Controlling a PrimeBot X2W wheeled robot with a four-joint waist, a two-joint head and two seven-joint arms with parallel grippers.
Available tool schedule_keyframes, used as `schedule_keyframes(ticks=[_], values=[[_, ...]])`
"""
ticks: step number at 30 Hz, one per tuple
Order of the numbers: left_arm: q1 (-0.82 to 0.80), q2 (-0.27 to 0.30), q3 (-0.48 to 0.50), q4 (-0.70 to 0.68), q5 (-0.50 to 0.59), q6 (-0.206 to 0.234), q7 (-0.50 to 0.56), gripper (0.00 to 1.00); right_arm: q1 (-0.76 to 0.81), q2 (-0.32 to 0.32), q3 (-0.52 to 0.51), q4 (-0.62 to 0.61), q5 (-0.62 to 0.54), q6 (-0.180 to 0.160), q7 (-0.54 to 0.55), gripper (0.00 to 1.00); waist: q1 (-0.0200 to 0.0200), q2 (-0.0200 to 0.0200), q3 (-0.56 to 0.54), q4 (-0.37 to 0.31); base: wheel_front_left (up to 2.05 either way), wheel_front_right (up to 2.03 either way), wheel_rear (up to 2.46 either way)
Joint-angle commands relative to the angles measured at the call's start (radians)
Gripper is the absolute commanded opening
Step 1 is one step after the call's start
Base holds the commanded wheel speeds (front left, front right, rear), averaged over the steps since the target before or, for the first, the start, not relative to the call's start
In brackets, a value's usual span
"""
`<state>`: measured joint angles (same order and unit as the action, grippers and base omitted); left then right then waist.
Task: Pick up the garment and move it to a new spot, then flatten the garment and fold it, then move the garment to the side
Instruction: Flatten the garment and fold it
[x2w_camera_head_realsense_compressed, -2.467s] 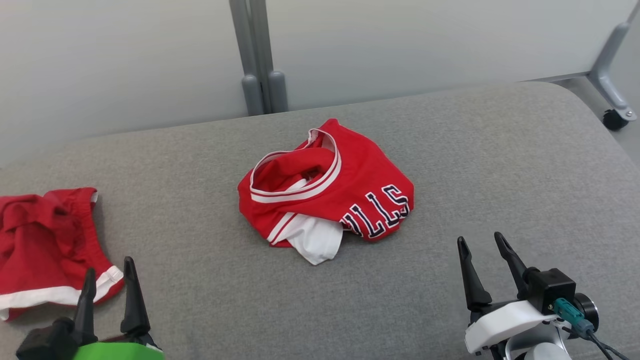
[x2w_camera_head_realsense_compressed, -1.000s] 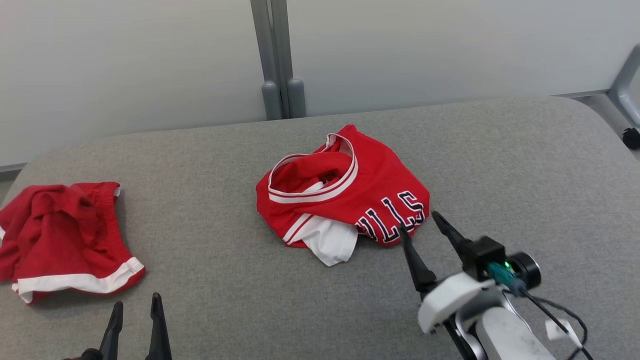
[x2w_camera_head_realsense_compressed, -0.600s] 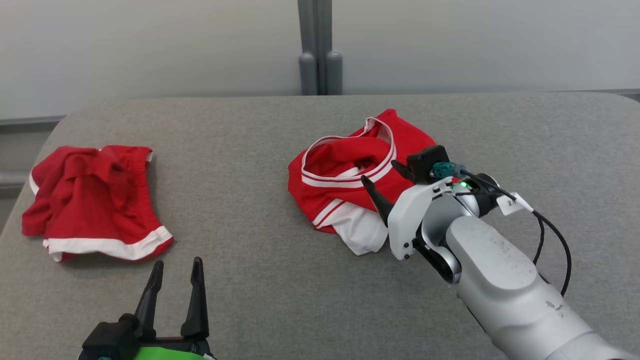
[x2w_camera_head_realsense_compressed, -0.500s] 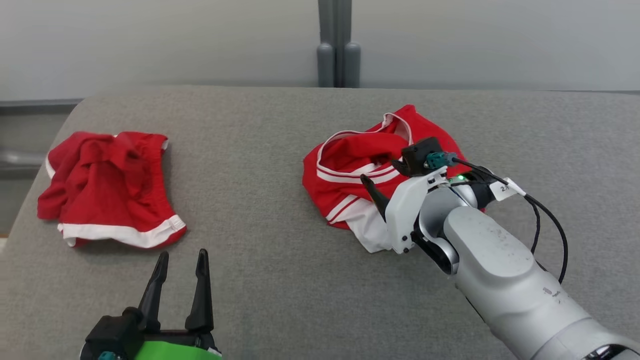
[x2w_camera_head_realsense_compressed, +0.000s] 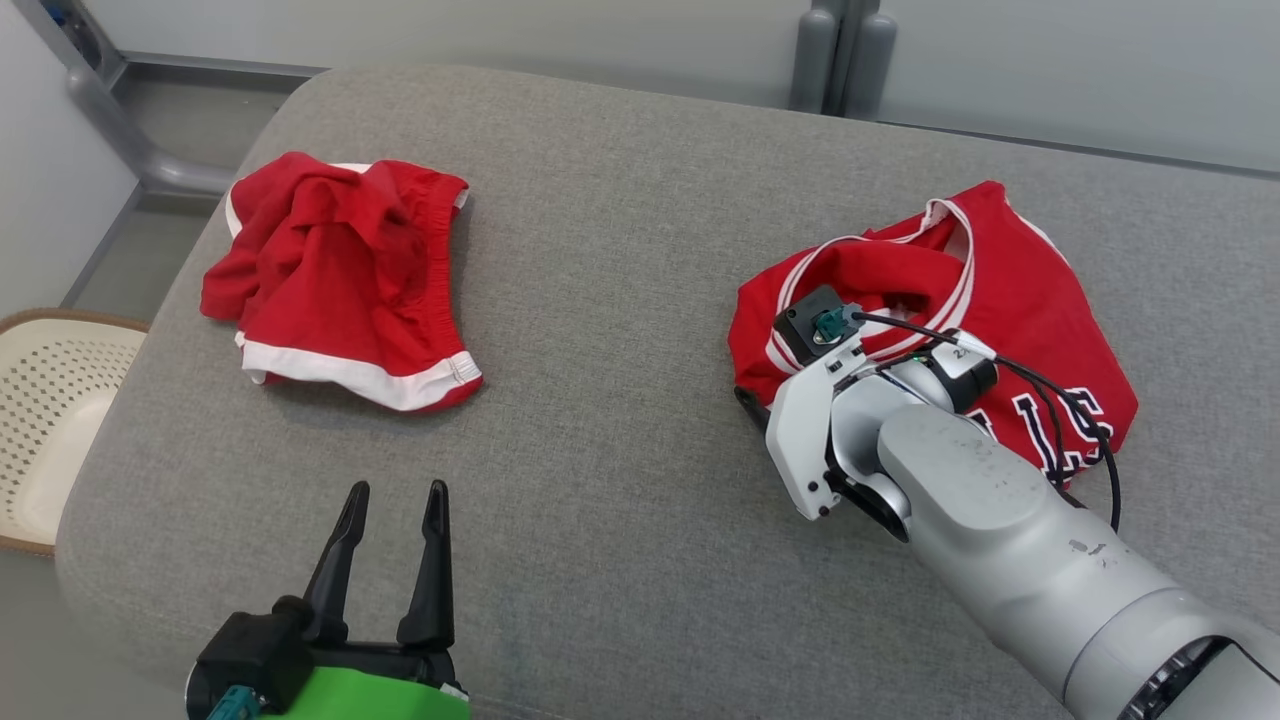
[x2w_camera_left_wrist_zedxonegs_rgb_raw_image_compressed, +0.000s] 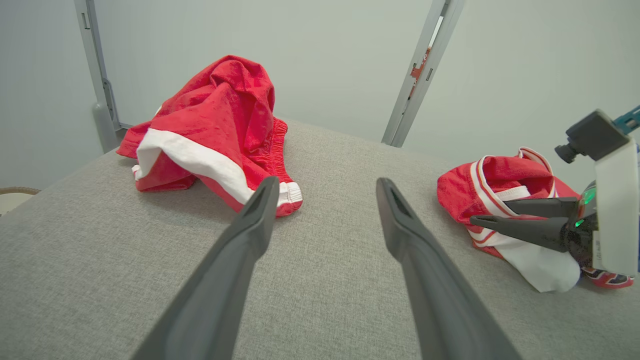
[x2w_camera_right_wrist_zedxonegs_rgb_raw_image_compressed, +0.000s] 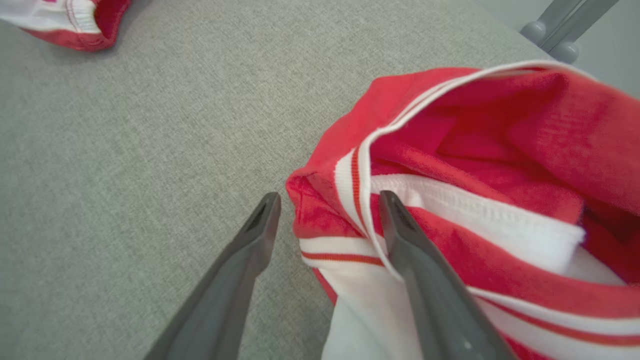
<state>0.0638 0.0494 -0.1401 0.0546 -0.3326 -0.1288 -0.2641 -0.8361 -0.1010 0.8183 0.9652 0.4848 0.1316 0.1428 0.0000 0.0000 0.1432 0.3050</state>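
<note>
the garment, a crumpled red jersey (x2w_camera_head_realsense_compressed: 1010, 290) with white striped trim and dark letters, lies in a heap on the right half of the grey cushion (x2w_camera_head_realsense_compressed: 620, 300), nearer its far edge than its near one. the right gripper (x2w_camera_right_wrist_zedxonegs_rgb_raw_image_compressed: 330, 197) is down at the jersey's left side with its jaws spread wide and nothing clamped between them. in the right wrist view one finger sits over bare cushion just beside the cloth, and the other lies across the white and red trim, with a folded corner of the jersey in the gap between them. whether either finger presses on the fabric, i cannot tell. from the left wrist view the same two fingers reach in level and low at the jersey's side, above a white flap of cloth that spills onto the cushion. the pale right forearm crosses the near right part of the cushion and hides the jersey's near edge in the head view. the left gripper (x2w_camera_head_realsense_compressed: 398, 490) hangs over bare cushion close to the near edge, left of the middle, its jaws wide too and holding nothing. a second red piece, shorts (x2w_camera_head_realsense_compressed: 340, 270) with a white hem, lies bunched near the far left corner, well apart from the jersey. a pale woven basket (x2w_camera_head_realsense_compressed: 70, 318) stands off the cushion's left edge.
</note>
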Motion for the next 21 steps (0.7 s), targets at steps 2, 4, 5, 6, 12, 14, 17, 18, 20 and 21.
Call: schedule_keyframes(ticks=[2, 4, 5, 6, 12, 14, 17, 18, 20, 21], values=[[-0.018, 0.002, -0.004, -0.001, -0.011, -0.002, -0.001, 1.0, -0.027, -0.01, 0.037, 0.016, 0.015, -0.002, 0.014, 0.49, 0.0, 0.0, 0.019, 0.024, 0.0, 0.0, 0.0], [-0.02, 0.002, -0.006, 0.001, -0.013, -0.002, -0.001, 1.0, -0.039, -0.012, 0.069, 0.02, 0.032, -0.002, 0.012, 0.0, 0.0, 0.0, 0.021, 0.026, 0.0, 0.0, 0.0], [-0.02, 0.002, -0.005, 0.002, -0.014, -0.002, -0.001, 1.0, -0.048, -0.013, 0.074, 0.019, 0.041, -0.002, 0.001, 0.0, 0.0, 0.0, 0.021, 0.026, 0.0, 0.0, 0.0], [-0.019, 0.002, -0.004, 0.003, -0.014, -0.002, -0.001, 1.0, -0.056, -0.012, 0.081, 0.018, 0.051, -0.002, -0.009, 0.0, 0.0, 0.0, 0.02, 0.024, 0.0, 0.0, 0.0], [-0.001, 0.002, 0.015, 0.009, -0.006, -0.002, -0.001, 1.0, -0.112, -0.007, 0.087, -0.012, 0.091, -0.002, -0.144, 0.0, 0.0, 0.0, -0.004, -0.003, 0.0, 0.0, 0.0], [0.003, 0.002, 0.022, 0.009, -0.001, -0.002, -0.001, 1.0, -0.146, -0.002, 0.076, -0.027, 0.1, -0.002, -0.208, 0.0, 0.0, 0.0, -0.017, -0.017, 0.0, 0.0, 0.0], [0.009, 0.002, 0.029, 0.006, 0.007, -0.002, -0.001, 1.0, -0.19, 0.008, 0.063, -0.055, 0.12, -0.002, -0.279, 0.0, 0.0, 0.0, -0.036, -0.04, 0.0, 0.0, 0.0], [0.014, 0.002, 0.03, 0.004, 0.008, -0.002, -0.001, 1.0, -0.207, 0.012, 0.06, -0.071, 0.13, -0.002, -0.3, 0.0, 0.0, 0.0, -0.044, -0.05, 0.0, 0.0, 0.0], [0.023, 0.002, 0.035, 0.004, 0.012, -0.002, -0.001, 1.0, -0.242, 0.011, 0.054, -0.105, 0.148, -0.002, -0.333, 0.0, 0.0, 0.0, -0.06, -0.067, 0.0, 0.0, 0.0], [0.028, 0.002, 0.038, 0.004, 0.014, -0.002, -0.001, 1.0, -0.259, 0.006, 0.052, -0.123, 0.149, -0.002, -0.347, 0.0, 0.0, 0.0, -0.067, -0.074, 0.0, 0.0, 0.0]])
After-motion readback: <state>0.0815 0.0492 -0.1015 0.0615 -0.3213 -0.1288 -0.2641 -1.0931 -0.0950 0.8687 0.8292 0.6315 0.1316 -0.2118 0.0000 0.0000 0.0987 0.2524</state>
